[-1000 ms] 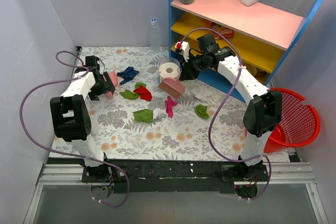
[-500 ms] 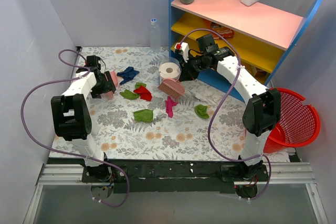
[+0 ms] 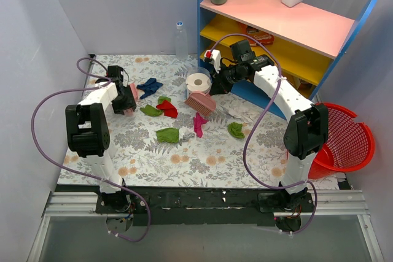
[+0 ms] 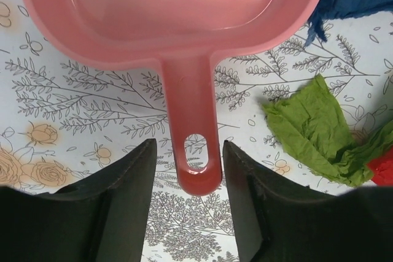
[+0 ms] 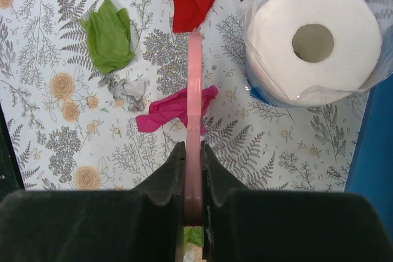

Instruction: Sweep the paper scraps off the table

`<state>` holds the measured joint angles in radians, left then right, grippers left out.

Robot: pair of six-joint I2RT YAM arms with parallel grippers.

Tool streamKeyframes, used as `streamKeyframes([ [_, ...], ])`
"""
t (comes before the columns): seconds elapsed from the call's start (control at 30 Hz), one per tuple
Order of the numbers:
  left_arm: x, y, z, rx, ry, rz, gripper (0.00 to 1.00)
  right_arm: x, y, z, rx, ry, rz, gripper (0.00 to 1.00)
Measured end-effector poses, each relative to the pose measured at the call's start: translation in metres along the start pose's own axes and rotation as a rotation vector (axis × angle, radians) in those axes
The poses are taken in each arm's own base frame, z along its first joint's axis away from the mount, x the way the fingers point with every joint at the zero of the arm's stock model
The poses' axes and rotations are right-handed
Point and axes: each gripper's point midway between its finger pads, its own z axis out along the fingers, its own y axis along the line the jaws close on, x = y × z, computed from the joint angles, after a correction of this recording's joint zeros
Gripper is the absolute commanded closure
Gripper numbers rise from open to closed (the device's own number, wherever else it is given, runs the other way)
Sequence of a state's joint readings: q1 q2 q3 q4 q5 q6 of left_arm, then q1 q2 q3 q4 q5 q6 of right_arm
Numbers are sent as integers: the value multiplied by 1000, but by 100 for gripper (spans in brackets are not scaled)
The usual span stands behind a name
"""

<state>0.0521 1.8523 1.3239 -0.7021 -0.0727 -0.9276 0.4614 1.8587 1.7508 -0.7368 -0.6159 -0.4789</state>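
Note:
Paper scraps lie mid-table [image 3: 141, 157]: dark blue [image 3: 149, 86], green [image 3: 150, 111], red [image 3: 167, 109], green [image 3: 167, 134], magenta [image 3: 199, 124], green [image 3: 236, 129]. My left gripper [image 3: 122, 94] [image 4: 190, 170] is open, its fingers either side of the pink dustpan's handle [image 4: 193, 133] with small gaps; the dustpan [image 3: 131, 97] rests on the cloth. A green scrap [image 4: 313, 130] lies to its right. My right gripper [image 3: 222, 80] [image 5: 194, 170] is shut on the pink brush's handle [image 5: 194, 90]; the brush head [image 3: 201, 102] is above the magenta scrap [image 5: 169, 111]. A whitish scrap [image 5: 126, 87] lies nearby.
A white paper roll in clear plastic wrap [image 3: 198, 82] [image 5: 316, 41] stands beside the brush. A clear bottle [image 3: 180, 41] stands at the back. The blue shelf [image 3: 288, 35] is at the right rear, and a red basket [image 3: 341, 139] is off the table's right edge.
The left arm has shifted a little to the right and farther back at the dustpan handle. The dustpan, brush and scraps stay about where they were.

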Motion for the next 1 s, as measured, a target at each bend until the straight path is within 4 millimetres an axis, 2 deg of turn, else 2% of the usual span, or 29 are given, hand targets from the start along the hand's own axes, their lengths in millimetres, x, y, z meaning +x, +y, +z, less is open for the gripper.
streamKeyframes([
  [0.07,-4,0,0,0,-8,5,58,0,0,0,0,0,-1,99],
  [0.3,-2,2,0,-17,-6,11,59,0,0,0,0,0,-4,99],
  [0.5,17,10,-2,-30,21,26,67,2,-1,3,-4,5,1,99],
  [0.6,21,12,-3,-32,27,38,67,5,-3,6,-7,12,8,99],
  [0.77,15,13,-6,-36,1,53,63,7,-2,11,-15,20,10,99],
  [1.0,7,13,-6,-40,-35,61,65,6,2,14,-24,22,3,99],
])
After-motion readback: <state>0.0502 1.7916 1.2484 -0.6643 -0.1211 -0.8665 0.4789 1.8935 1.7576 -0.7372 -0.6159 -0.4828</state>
